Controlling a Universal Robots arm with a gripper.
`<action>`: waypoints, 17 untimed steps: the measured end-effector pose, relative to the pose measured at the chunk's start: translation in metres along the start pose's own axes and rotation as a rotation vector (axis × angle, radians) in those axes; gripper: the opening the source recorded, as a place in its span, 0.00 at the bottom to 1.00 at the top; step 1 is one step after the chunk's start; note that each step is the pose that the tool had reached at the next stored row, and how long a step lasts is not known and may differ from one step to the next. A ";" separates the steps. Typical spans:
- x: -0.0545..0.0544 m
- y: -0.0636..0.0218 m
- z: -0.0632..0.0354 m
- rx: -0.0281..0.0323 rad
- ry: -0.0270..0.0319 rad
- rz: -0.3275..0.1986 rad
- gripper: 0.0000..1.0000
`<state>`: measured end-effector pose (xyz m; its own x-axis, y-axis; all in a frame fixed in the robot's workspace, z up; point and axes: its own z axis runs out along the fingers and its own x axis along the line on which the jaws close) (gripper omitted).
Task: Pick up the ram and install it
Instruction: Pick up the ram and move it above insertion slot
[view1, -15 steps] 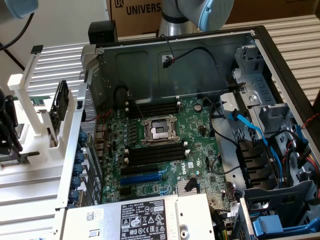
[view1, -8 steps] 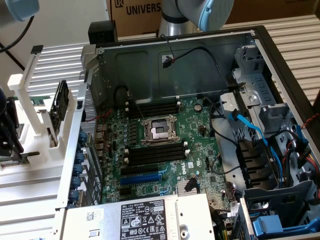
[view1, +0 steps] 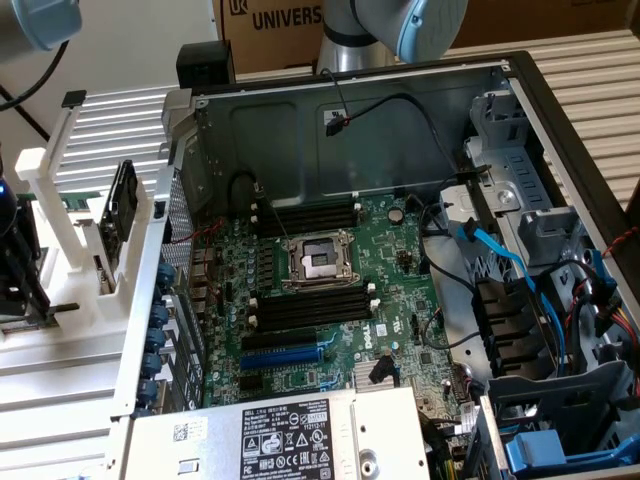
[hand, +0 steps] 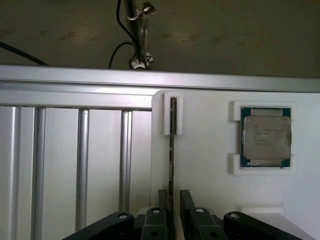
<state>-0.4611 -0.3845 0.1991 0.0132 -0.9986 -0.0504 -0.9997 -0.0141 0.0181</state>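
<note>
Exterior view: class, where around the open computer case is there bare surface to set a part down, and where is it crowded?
Bare: the ribbed table beyond the case's wall at the exterior view's right, and the ribbed table in front of and behind the white holder at the left. Crowded: the motherboard and the cable-filled drive bays.

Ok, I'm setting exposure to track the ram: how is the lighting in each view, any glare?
Wrist view: the white holder is bright without washing out, so the edge-on ram reads as a dark line; the processor lid shows faint sheen; the backdrop beyond the rail is dim. Exterior view: the motherboard is evenly lit, no harsh glare, soft shade along the case's back wall.
</note>
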 end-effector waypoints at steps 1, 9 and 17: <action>0.000 0.0000 0.0001 0.0001 -0.0001 0.000 0.24; 0.000 0.0000 0.0001 0.0002 -0.0001 0.000 0.24; 0.000 0.0000 0.0001 0.0002 -0.0001 0.000 0.13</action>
<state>-0.4610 -0.3845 0.1990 0.0132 -0.9986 -0.0505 -0.9997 -0.0141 0.0179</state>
